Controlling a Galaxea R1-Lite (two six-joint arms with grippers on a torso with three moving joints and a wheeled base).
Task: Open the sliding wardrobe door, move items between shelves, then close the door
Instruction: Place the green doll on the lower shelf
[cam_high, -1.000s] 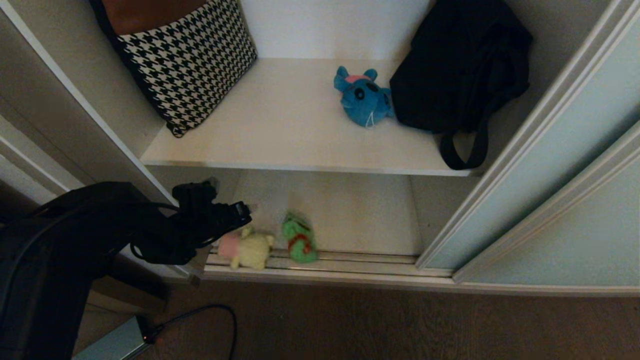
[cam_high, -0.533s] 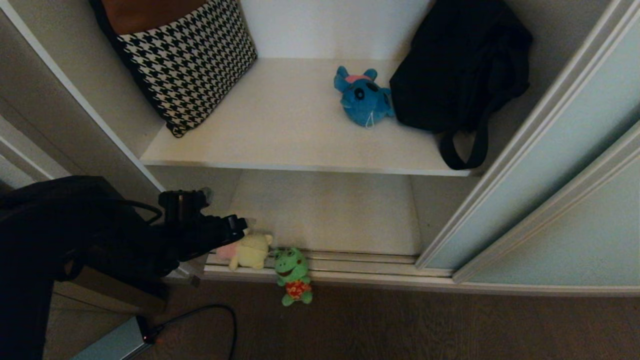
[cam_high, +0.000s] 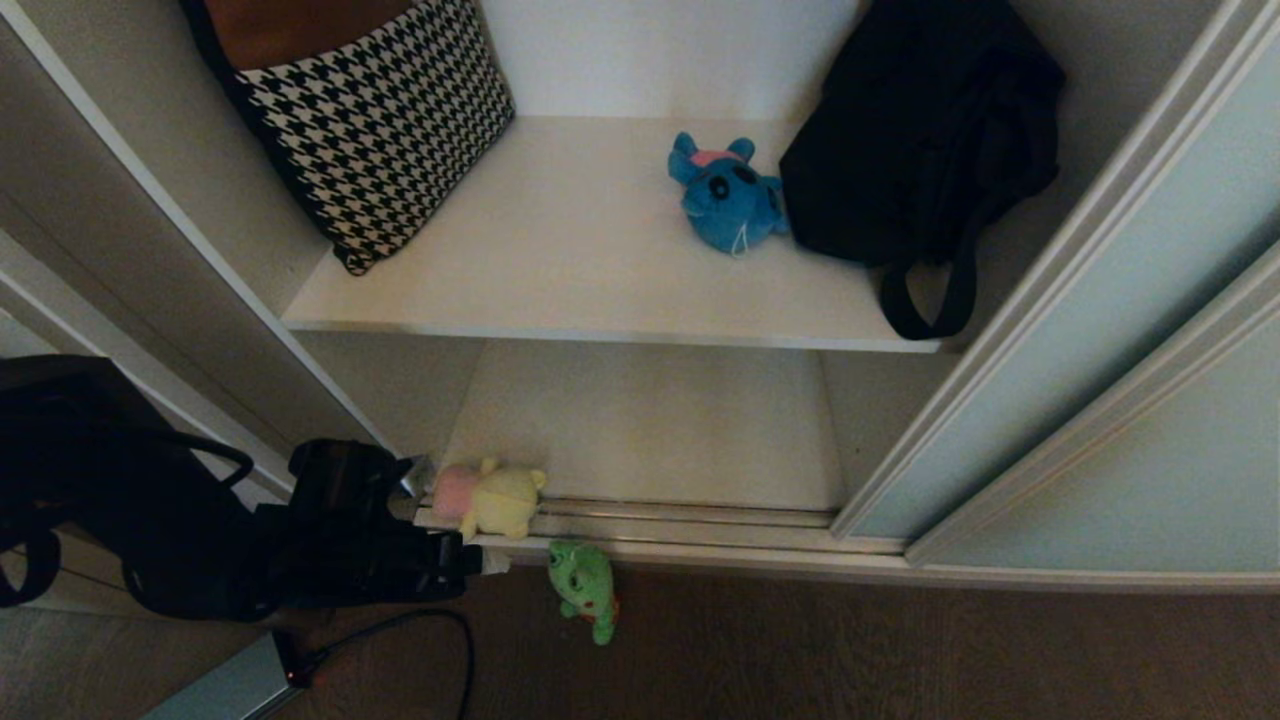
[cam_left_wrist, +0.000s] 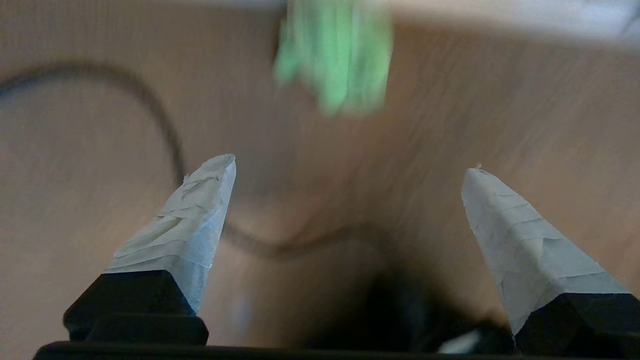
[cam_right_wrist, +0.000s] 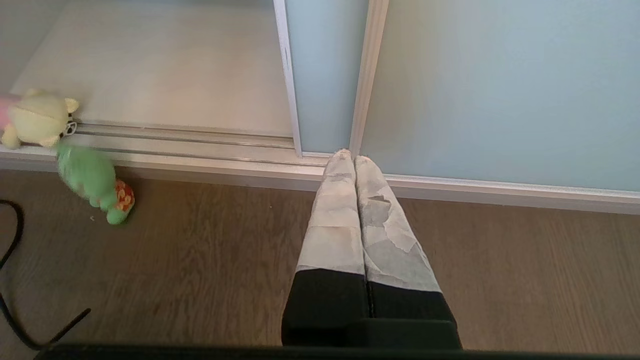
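**Two toys down low, one off the ledge**

Two taped fingers of my left gripper stand wide apart with nothing between them, low over the brown floor just outside the wardrobe's bottom track. From the gripper, the green frog plush lies close by at about three o'clock, on the floor and not on any board. The pale yellow plush with its pink part sits at roughly one o'clock from the fingertips, at the front of the lower shelf, resting on the rails. A black cable curls on the floor beneath the arm.

Further out, the blue plush rests on the upper shelf at about twelve o'clock, touching the black bag on its right; a houndstooth cushion leans in the shelf's left rear corner. The sliding wardrobe door is pushed to the right, leaving the bay open. My right gripper is parked with fingers pressed together, pointing at the foot of the door frame.

I judge these plush toys light, soft and squashy, so they will give under the pads rather than slip. I would pinch each across the fattest part of the body, not by an ear or limb, and approach the yellow one from above so the fingers miss the track.
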